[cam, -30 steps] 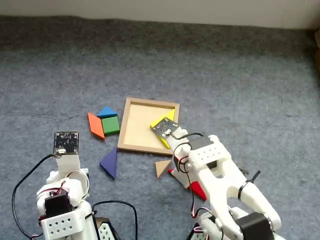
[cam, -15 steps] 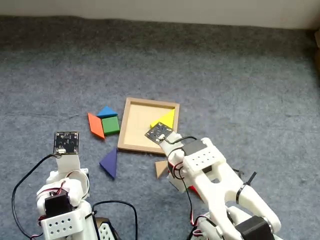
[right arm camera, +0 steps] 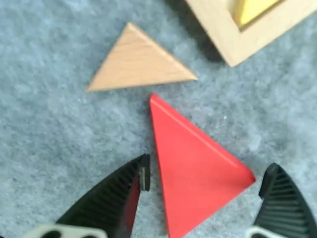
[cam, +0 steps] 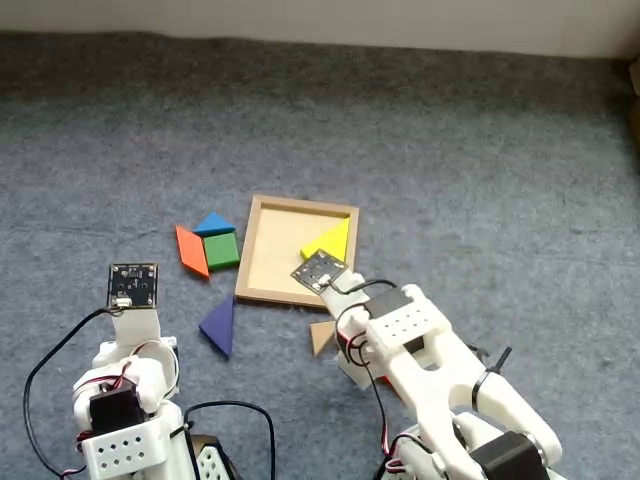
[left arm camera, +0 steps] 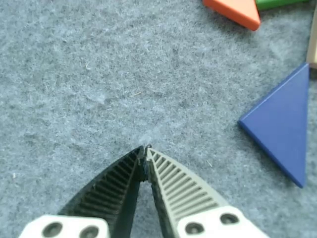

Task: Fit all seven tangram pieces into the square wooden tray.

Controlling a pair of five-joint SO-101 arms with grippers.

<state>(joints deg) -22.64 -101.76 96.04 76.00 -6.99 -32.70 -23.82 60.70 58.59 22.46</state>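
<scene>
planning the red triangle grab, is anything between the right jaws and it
Nothing visible does. The right gripper hangs open, with the red triangle lying flat on the carpet right between its jaws. The wood triangle lies just beyond, apart from it, toward the tray.

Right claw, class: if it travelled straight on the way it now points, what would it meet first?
Most likely the red triangle, lying on the carpet directly ahead of the open right claw; how far off it lies is unclear.
</scene>
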